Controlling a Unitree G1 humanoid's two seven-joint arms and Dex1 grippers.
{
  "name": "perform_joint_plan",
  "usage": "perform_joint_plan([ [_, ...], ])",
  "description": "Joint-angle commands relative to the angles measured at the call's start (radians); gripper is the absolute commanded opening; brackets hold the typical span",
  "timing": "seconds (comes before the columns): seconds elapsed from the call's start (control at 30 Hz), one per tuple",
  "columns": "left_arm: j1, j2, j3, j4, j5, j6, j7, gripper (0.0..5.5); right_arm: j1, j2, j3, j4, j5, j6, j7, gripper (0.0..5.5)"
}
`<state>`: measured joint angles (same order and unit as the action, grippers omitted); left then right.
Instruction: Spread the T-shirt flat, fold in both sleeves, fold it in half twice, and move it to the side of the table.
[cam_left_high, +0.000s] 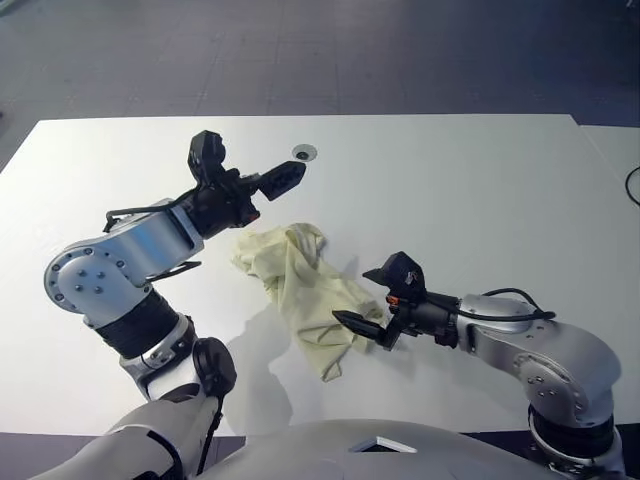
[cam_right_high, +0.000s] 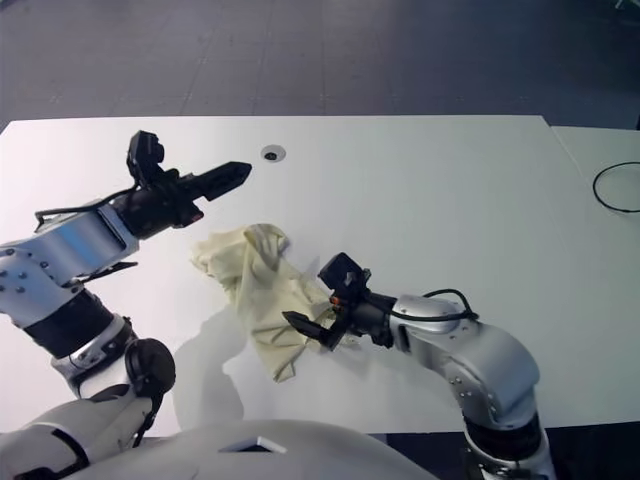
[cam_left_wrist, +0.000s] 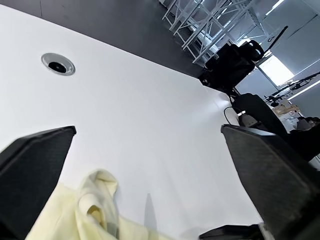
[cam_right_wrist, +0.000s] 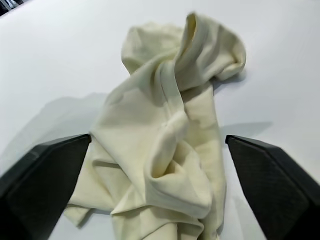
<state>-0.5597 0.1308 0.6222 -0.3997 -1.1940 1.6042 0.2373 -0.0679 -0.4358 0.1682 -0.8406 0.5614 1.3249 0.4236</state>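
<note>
Pale yellow and crumpled, the T-shirt (cam_left_high: 300, 285) lies bunched on the table (cam_left_high: 480, 200). At its near right edge the right claw (cam_left_high: 362, 328) sits low, spread wide, gripping nothing. Above its far left side the left claw (cam_left_high: 285, 178) hovers, likewise gaping and empty.

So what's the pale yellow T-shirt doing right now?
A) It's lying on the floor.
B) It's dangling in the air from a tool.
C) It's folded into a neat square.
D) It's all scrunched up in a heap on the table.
D: the T-shirt lies bunched and wrinkled on the white table, and the right tool and the left tool are both open, gripping nothing.
</note>
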Motion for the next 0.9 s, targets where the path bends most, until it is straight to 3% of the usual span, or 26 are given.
perform_joint_plan([
  [0.03, -0.019, 0.027, -0.023, 0.036, -0.070, 0.010, 0.063, 5.40, -0.022, -0.020, 0.084, 0.055, -0.055, -0.077, -0.022, 4.16],
  [0.5, 0.041, 0.075, -0.087, 0.048, -0.276, -0.101, 0.251, 5.40, -0.084, -0.109, 0.187, 0.103, -0.084, -0.109, 0.023, 1.86],
  [0.77, 0.112, 0.224, -0.235, 0.059, -0.487, -0.301, 0.380, 5.40, -0.111, -0.122, 0.182, 0.102, -0.082, -0.104, 0.029, 0.54],
  [0.9, 0.132, 0.336, -0.282, 0.060, -0.488, -0.350, 0.343, 5.40, -0.135, -0.155, 0.153, 0.093, -0.073, -0.103, 0.053, 0.02],
])
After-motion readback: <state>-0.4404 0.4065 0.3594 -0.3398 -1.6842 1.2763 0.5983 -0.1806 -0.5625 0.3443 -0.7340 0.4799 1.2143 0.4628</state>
